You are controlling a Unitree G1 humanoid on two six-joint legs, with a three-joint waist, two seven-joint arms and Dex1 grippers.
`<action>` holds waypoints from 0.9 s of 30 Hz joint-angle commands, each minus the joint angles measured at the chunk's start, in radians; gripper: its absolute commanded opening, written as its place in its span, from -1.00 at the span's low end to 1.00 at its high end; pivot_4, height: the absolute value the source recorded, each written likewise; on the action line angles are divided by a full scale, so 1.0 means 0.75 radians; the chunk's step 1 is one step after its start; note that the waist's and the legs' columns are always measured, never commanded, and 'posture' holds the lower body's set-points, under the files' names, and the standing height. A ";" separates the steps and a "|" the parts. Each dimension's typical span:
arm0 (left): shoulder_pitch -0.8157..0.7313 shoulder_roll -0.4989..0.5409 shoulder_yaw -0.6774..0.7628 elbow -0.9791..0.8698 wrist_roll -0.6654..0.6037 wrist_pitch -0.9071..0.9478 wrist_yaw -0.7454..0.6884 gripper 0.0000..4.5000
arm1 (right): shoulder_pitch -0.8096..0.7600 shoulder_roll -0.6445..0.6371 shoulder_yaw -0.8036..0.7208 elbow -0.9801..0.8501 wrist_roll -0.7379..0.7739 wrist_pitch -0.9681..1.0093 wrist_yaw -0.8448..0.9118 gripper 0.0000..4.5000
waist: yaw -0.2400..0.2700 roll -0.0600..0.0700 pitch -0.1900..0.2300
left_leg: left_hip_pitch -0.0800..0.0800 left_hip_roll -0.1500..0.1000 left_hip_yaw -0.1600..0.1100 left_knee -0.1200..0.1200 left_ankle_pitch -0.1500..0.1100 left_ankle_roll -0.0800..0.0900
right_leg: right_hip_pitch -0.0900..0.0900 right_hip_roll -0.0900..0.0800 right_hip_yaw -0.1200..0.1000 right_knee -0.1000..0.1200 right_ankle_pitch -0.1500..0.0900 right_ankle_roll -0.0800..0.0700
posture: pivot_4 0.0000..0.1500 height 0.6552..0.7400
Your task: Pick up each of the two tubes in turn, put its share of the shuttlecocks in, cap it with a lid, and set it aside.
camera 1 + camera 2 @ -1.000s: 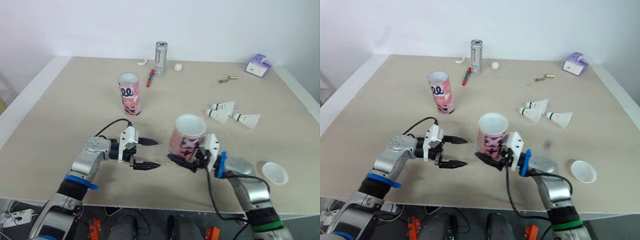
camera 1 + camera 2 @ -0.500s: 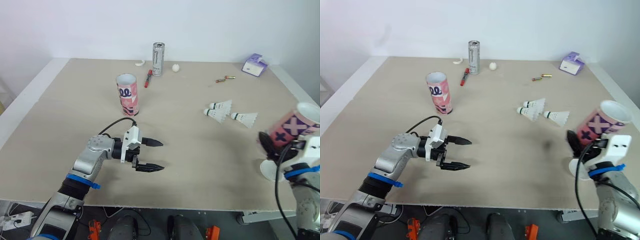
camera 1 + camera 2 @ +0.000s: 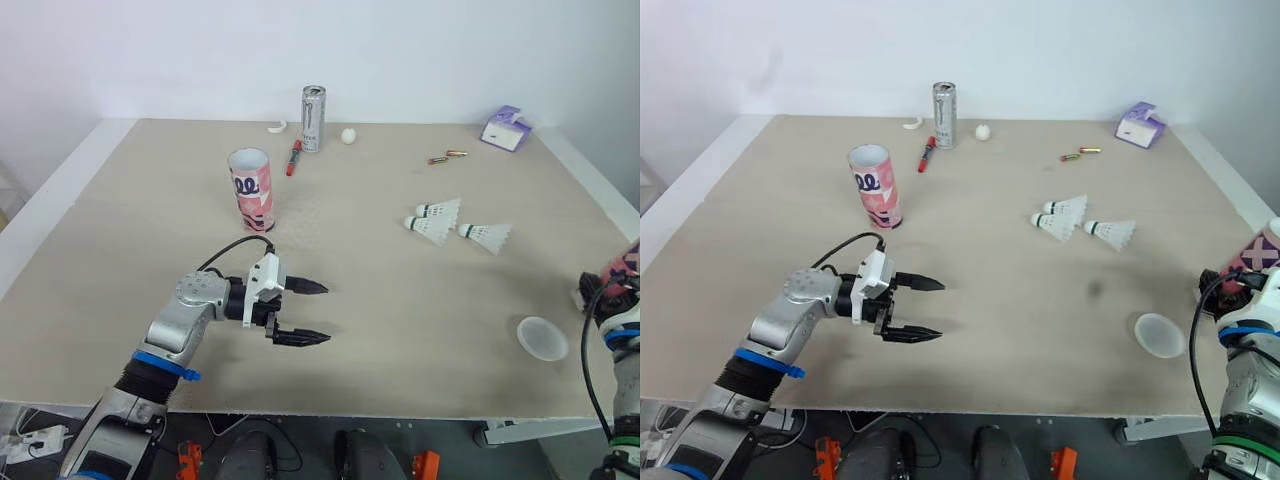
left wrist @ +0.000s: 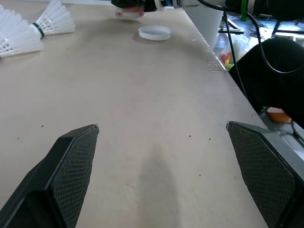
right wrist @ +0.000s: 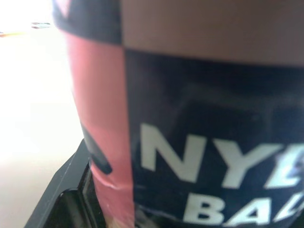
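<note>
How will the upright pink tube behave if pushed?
The upright tube is tall on a narrow base, so a high push likely tips it. Being round, it would probably roll afterwards. It looks like thin card: likely light.

bench (image 3: pixel 400 300): pale beige, faint dark specks
standing tube (image 3: pixel 251 190): pink, white patches with dark blue squiggles, white rim
second tube (image 5: pixel 190 114): pink and dark navy panels, white block lettering, tan band above; pink with dark cross marks seen from the head
shuttlecocks (image 3: pixel 436 227): white feathers, dark green band, white cork
lid (image 3: pixel 542 338): translucent white
can (image 3: pixel 313 118): silver, dark markings
marker (image 3: pixel 293 157): red, black end
ball (image 3: pixel 348 135): white
tissue pack (image 3: pixel 503 129): lilac and white
batteries (image 3: pixel 447 157): red and gold
left claw (image 3: pixel 326 313): black fingers with mesh texture, white mount
</note>
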 commanded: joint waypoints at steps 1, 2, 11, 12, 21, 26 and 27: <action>0.005 0.009 0.018 -0.063 -0.025 0.008 0.014 1.00 | -0.025 -0.054 -0.009 0.042 -0.016 -0.077 0.004 0.54 | 0.000 0.000 0.000 | 0.000 0.000 0.000 0.000 0.000 0.000 | 0.000 0.000 0.002 0.000 0.000 0.000 | 1.00 1.00; 0.005 0.009 0.018 -0.064 -0.025 0.009 0.016 1.00 | -0.025 -0.055 -0.001 0.052 -0.020 -0.087 0.015 0.54 | 0.000 0.000 0.000 | 0.000 0.000 0.001 0.000 0.000 0.000 | 0.000 0.001 0.003 0.000 0.000 0.001 | 1.00 1.00; -0.004 0.005 0.007 -0.055 -0.021 0.005 0.021 1.00 | 0.041 -0.034 0.017 -0.017 -0.038 -0.112 0.024 0.97 | -0.002 0.000 0.000 | 0.000 -0.003 0.002 0.000 0.001 0.001 | 0.000 0.012 0.027 -0.001 -0.001 0.006 | 1.00 1.00; -0.005 0.003 0.005 -0.054 -0.021 0.005 0.021 1.00 | 0.055 -0.029 0.014 -0.038 -0.034 -0.108 0.021 0.97 | -0.002 0.000 0.000 | 0.000 -0.003 0.002 0.000 0.001 0.001 | 0.000 0.012 0.027 -0.001 -0.001 0.006 | 1.00 1.00; -0.016 -0.008 -0.006 -0.043 -0.020 0.007 0.014 1.00 | 0.264 0.063 -0.041 -0.391 0.023 0.018 -0.070 0.97 | -0.001 0.001 0.000 | 0.000 -0.001 0.001 0.000 0.001 0.001 | 0.000 0.014 0.030 -0.001 -0.001 0.006 | 1.00 1.00; -0.025 -0.011 -0.013 -0.031 -0.019 0.006 0.008 1.00 | 0.394 0.125 -0.072 -0.623 0.065 0.117 -0.116 0.97 | -0.001 0.001 -0.001 | 0.000 -0.001 0.002 0.000 0.001 0.001 | 0.000 0.014 0.030 -0.001 -0.001 0.006 | 1.00 1.00; -0.026 -0.012 -0.015 -0.030 -0.019 0.006 0.007 1.00 | 0.413 0.133 -0.076 -0.655 0.071 0.129 -0.123 0.97 | -0.001 0.001 -0.001 | 0.000 -0.001 0.002 0.000 0.001 0.001 | 0.000 0.015 0.031 -0.001 -0.001 0.006 | 1.00 1.00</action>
